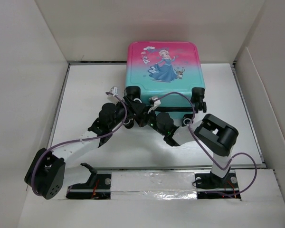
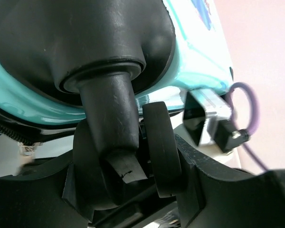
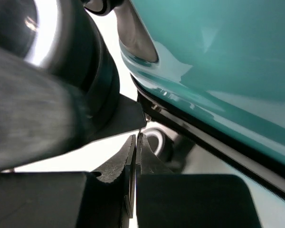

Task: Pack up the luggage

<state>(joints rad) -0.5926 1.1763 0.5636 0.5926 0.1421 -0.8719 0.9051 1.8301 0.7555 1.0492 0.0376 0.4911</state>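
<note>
1. The white table [image 1: 85, 85] bears the luggage [image 1: 164, 71] at its 12 o'clock. The case lies flat with the lid down and the princess print up, its wheels along its 6 o'clock edge.
2. With the shell shut, the filling looks finished. Sealing the seam seems to be what is left, though no view shows whether the zip is run.
3. The left gripper [image 2: 130, 175] reaches the case's 7 o'clock corner and is clamped across the black wheel [image 2: 159, 147].
4. The right gripper [image 3: 135, 147] has its fingers pressed together, with nothing visible between them. It sits just under the teal shell's dark seam, near 7 o'clock.
</note>
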